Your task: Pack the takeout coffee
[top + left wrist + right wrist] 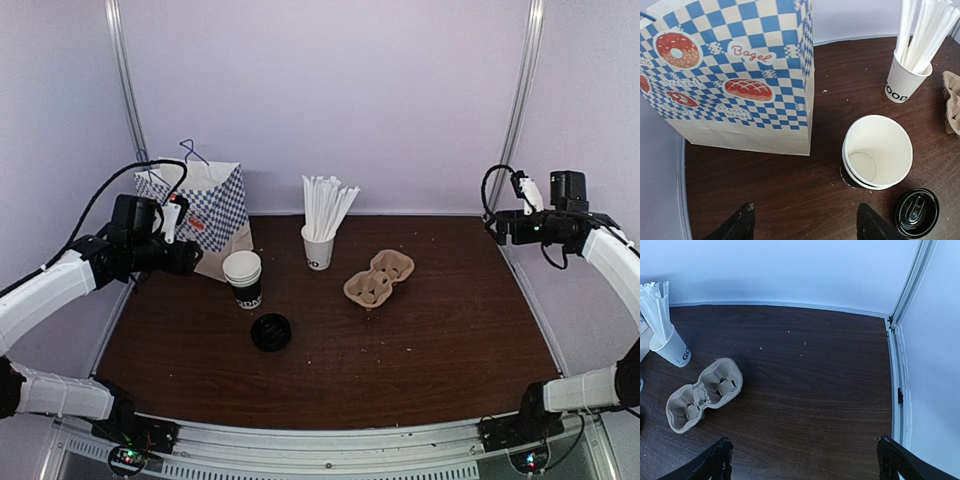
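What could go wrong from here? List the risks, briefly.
1. The lid lies on the table apart from the black cup; packing it open may leave it unsealed.
2. The paper bag stands tall beside the cup; the open left gripper could tip it.
3. The straw cup stands close behind; a wide swing might topple it.

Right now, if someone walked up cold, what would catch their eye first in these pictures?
The blue-and-white checked paper bag printed with pastries stands out at the table's back left. Right of it stands an open white-rimmed cup, a black lid lying loose on the table in front of it, and farther back a white cup bristling with straws. A brown cardboard cup carrier lies right of centre.
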You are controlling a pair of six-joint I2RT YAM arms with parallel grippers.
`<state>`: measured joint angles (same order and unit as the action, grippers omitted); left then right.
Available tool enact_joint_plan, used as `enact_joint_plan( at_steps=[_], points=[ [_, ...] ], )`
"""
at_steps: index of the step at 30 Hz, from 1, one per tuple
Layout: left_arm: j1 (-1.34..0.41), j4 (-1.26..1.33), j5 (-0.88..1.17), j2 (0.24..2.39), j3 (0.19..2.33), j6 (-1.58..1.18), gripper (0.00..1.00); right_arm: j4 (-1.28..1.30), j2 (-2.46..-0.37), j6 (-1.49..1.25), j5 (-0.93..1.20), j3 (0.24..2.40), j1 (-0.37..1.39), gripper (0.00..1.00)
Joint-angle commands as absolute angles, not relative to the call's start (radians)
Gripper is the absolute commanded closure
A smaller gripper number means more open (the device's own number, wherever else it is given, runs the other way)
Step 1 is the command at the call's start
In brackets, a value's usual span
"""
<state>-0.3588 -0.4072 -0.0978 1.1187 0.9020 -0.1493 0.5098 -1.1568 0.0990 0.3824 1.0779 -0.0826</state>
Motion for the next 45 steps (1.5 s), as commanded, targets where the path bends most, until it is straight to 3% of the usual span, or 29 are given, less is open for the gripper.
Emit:
enact_joint_plan(
  at_steps=[1,5,8,12,19,27,45],
  points=[
    [-0.365,-0.297,-0.034,1.109,0.888,-0.097,0.33,0.403,-1.182,0.112,0.335,1.026,-0.08,0.0],
    [-0.381,-0.358,0.034,1.15,0.957,-0.082,0.49,0.376,-1.206,0.196,0.405,0.974,-0.08,0.01],
    [-0.399,-0.44,0.079,1.207,1.046,-0.083,0.59,0.396,-1.237,0.271,0.516,0.958,-0.079,0.11],
    [-0.442,-0.558,0.117,1.317,1.203,-0.072,0.64,0.42,-1.284,0.342,0.59,0.963,-0.065,0.23],
    [-0.513,-0.849,0.103,1.594,1.602,-0.122,0.61,0.439,-1.309,0.423,0.646,0.966,-0.018,0.3],
    [-0.564,-1.012,0.085,1.801,1.826,-0.161,0.65,0.436,-1.315,0.455,0.669,0.959,-0.004,0.28],
    [-0.617,-1.165,0.034,1.95,1.867,-0.189,0.67,0.458,-1.35,0.501,0.686,0.963,0.039,0.3]
  ],
)
